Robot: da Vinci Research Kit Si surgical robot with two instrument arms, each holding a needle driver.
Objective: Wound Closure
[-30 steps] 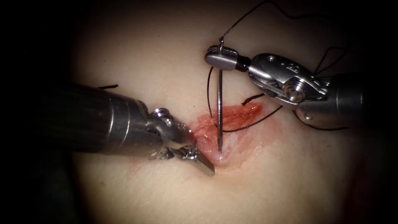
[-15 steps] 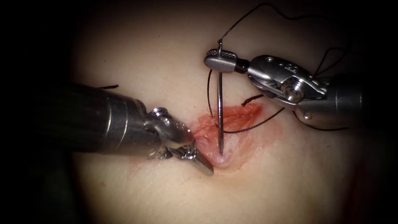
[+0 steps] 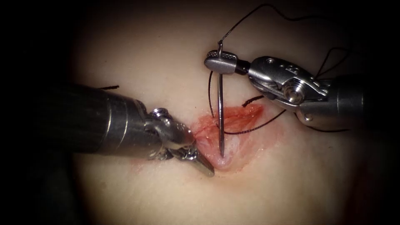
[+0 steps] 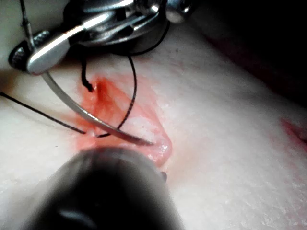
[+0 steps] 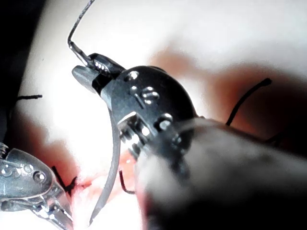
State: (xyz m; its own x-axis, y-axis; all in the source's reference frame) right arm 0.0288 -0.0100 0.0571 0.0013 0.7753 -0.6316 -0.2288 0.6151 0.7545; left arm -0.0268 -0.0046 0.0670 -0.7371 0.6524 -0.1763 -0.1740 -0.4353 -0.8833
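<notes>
The cut (image 3: 231, 129) in the tissue (image 3: 166, 54) lies open, pink and wet with red fluid. My right tool (image 3: 221, 61) is shut on the curved needle (image 3: 220, 112) near its thread end, above the cut. The needle hangs down over the cut, and its tip (image 3: 222, 155) touches the pale floor near the cut's lower end. In the left wrist view the needle (image 4: 91, 117) arcs from the right tool (image 4: 45, 48) to the cut. My left tool (image 3: 202, 164) is shut on nothing, its tip pressing the cut's left lip. Black thread (image 3: 250, 16) runs up from the needle's end.
A loop of thread (image 3: 254, 125) lies across the cut's right part, from an earlier stitch near the upper end (image 3: 252, 100). A short cut end of thread (image 3: 110, 87) lies on the tissue left of the cut, above the left shaft.
The right tool has dipped slightly and the needle's tip has moved down a little, deeper toward the cut's lower end. The left tool has stayed put.
</notes>
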